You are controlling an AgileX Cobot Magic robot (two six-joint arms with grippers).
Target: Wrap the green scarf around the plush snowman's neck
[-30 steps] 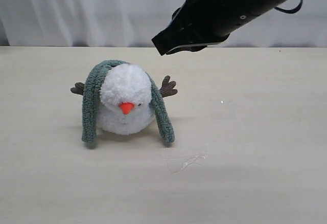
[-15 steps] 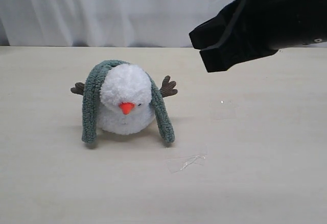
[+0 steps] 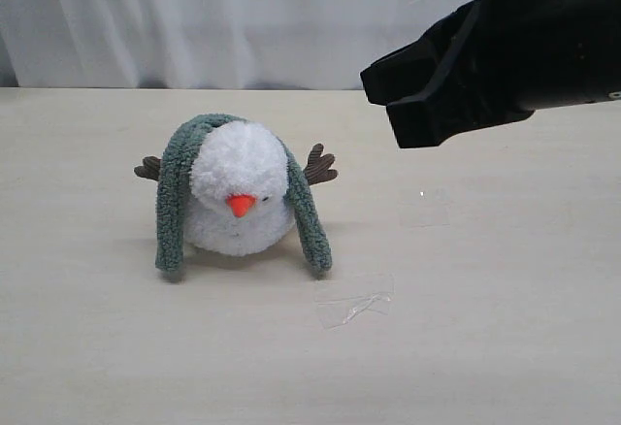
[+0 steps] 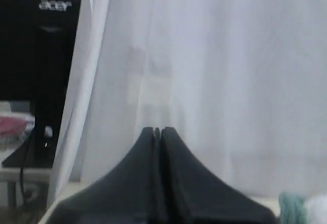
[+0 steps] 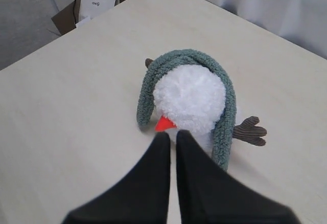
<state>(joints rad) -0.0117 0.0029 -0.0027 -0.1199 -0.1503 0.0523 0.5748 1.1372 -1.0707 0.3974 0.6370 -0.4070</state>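
Note:
The plush snowman (image 3: pixel 240 204) sits on the table, left of centre, its orange nose (image 3: pixel 240 204) facing the camera. The green scarf (image 3: pixel 173 207) is draped over the top of its head and hangs down both sides, both ends touching the table. Only white fluff shows at the neck (image 3: pixel 238 223). My right gripper (image 3: pixel 380 103) hovers shut and empty, above and to the right of the toy. In the right wrist view its tips (image 5: pixel 172 134) point at the snowman (image 5: pixel 190 97) and scarf (image 5: pixel 180 56). My left gripper (image 4: pixel 157 130) is shut, empty, facing the curtain.
A scrap of clear tape (image 3: pixel 354 304) lies on the table in front of the snowman, to the right. A white curtain (image 3: pixel 194 17) hangs behind. A black monitor (image 4: pixel 41 55) stands past the curtain's edge. A box with paper (image 5: pixel 97 1) sits beyond the table corner.
The right arm has swung right, away from above the snowman, to the upper right. The snowman and scarf have not moved.

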